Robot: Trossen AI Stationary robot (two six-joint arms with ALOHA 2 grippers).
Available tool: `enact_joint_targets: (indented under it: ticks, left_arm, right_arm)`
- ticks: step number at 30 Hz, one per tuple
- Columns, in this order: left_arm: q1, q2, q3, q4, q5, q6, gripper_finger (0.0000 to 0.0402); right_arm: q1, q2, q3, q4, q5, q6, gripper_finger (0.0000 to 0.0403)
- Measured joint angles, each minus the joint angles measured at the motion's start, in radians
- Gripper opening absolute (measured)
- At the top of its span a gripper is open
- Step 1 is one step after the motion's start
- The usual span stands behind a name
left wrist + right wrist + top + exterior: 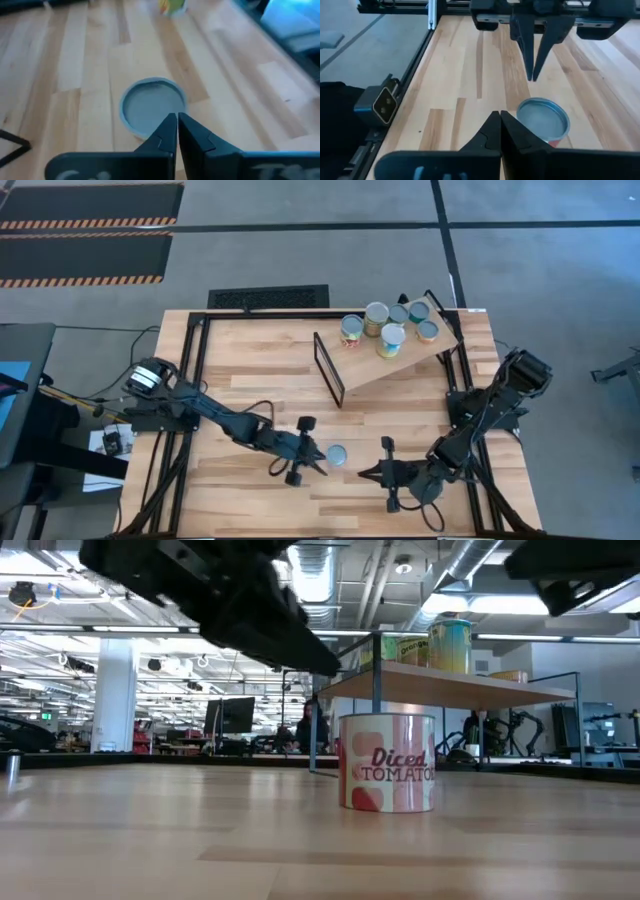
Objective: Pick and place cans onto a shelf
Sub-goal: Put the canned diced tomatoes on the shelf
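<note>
A tomato can [337,455] stands between both clenched pincers (neither grasping it); six cans [391,340] crowd the shelf [375,368].

The left arm's dark two-finger pincer [318,460] reaches low toward the middle, its fingers [167,131] pressed together on nothing. The right arm's dark two-finger pincer [366,473] faces it from nearby, fingertips [496,125] likewise together and empty.

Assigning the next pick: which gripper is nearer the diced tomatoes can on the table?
Left. Left gripper, fingers shut, sits right beside the diced tomatoes can; right gripper is farther off on its other side.
</note>
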Motion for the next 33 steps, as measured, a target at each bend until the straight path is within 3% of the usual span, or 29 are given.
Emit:
enact_joint_targets:
  ticks: [5,13,23,26,33]
  left_arm:
    - [-0.002,-0.081,-0.190,0.282,0.058,-0.021,0.0005]
    - [-0.002,-0.199,-0.418,0.547,0.026,-0.032,0.0000]
    - [0.003,-0.279,-0.533,0.570,-0.065,-0.044,0.0000]
    - [0.003,-0.284,-0.540,0.572,-0.065,-0.037,0.0000]
    - [0.008,-0.284,-0.542,0.580,-0.062,-0.002,0.0000]
  right_arm:
    - [-0.064,0.000,0.004,-0.002,-0.042,-0.007,0.0025]
    - [-0.169,0.000,0.075,-0.089,-0.173,-0.064,0.0103]
    - [-0.220,0.019,0.166,-0.275,-0.232,-0.075,0.0182]
    - [-0.231,0.069,0.215,-0.304,-0.258,-0.090,0.0185]
    - [-0.247,0.172,0.397,-0.576,-0.305,-0.099,0.0170]
